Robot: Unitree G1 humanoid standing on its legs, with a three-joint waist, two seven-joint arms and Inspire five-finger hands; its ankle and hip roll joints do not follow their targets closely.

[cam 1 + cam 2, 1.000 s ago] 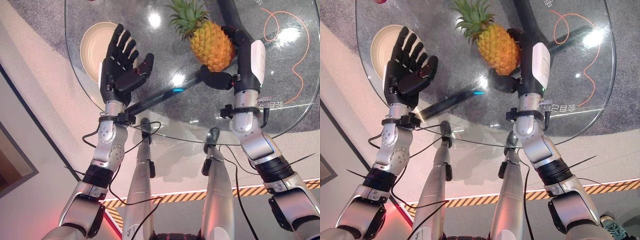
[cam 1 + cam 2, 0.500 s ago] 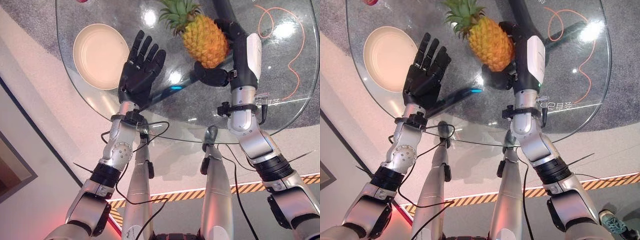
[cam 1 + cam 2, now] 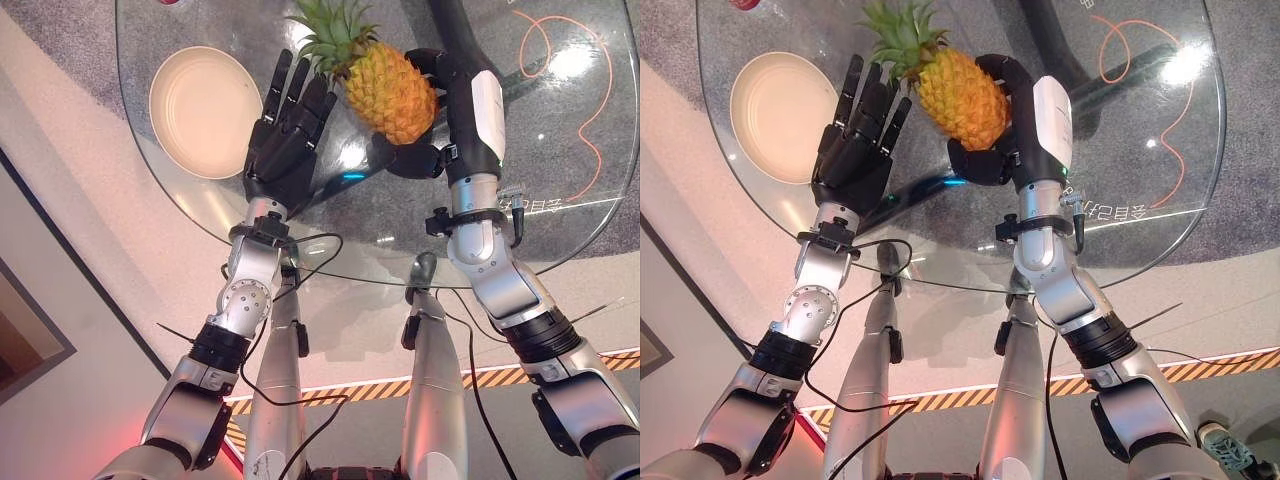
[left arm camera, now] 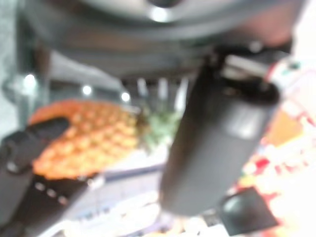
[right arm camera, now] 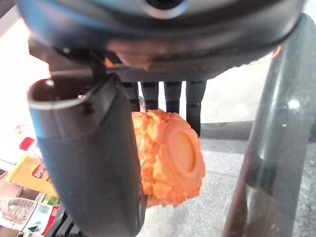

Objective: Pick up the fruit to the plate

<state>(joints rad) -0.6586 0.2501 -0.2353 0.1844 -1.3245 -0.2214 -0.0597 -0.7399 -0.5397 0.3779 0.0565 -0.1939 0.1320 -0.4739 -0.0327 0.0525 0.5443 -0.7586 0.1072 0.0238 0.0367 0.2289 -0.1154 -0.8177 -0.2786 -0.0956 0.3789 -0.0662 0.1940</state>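
Observation:
A yellow-orange pineapple [image 3: 385,90] with a green crown is held over the round glass table [image 3: 400,278]. My right hand [image 3: 455,100] is shut on it, with the fingers over its far side and the thumb [image 5: 89,158] under its base [image 5: 170,153]. My left hand [image 3: 285,140] is open with straight fingers, right beside the crown and between the pineapple and the plate. The cream plate [image 3: 205,110] lies on the table to the left with nothing on it. In the left wrist view the pineapple [image 4: 84,136] shows past my left thumb [image 4: 217,148].
A dark table leg [image 3: 450,20] runs under the glass behind the pineapple. An orange line [image 3: 580,90] loops on the table top at the right. A red object [image 3: 165,2] sits at the table's far left edge. Bottles [image 5: 19,197] stand off to one side.
My right hand has carried the pineapple leftward, toward the plate. My left hand has swung from over the plate to beside the crown. The camera has shifted slightly.

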